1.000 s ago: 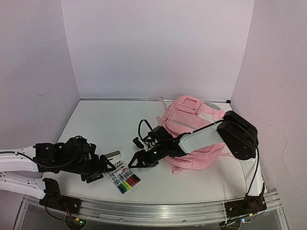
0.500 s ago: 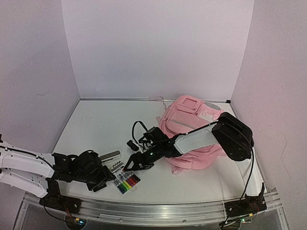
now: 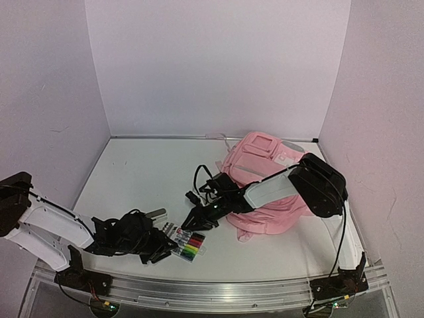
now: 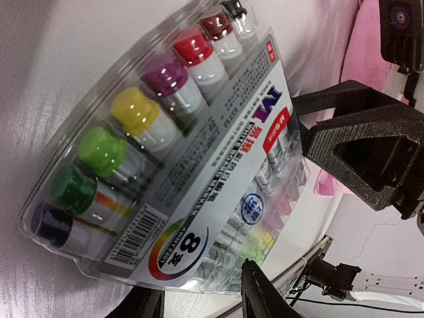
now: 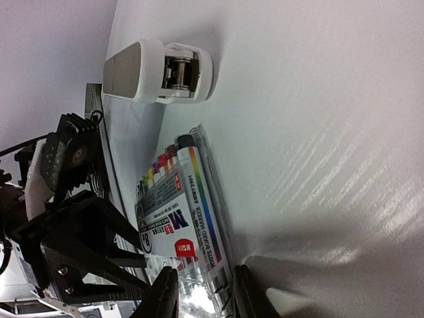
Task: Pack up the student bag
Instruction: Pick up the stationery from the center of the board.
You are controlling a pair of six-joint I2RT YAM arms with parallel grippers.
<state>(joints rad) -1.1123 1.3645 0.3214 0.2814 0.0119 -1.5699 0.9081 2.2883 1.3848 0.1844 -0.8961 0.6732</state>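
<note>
Two claws are facing each other across a pack of coloured markers [image 3: 187, 242] lying flat on the tabletop [image 3: 142, 172]. The left claw [image 4: 202, 285] is hanging spread at the pack's edge. The right claw [image 5: 205, 271] is straddling the pack's end; whether it is pinching, I cannot tell. The student bag [image 3: 265, 159] is sitting at the tabletop's far right, partly under the right arm.

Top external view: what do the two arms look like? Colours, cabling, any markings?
They match. The left arm and right arm have white shells on the long links and black joint housings. The left hand and right hand are black and angular. Black cables loop loose at the right wrist. The right hand's fingers have triangular cut-outs. No logos or sleeves visible.
</note>
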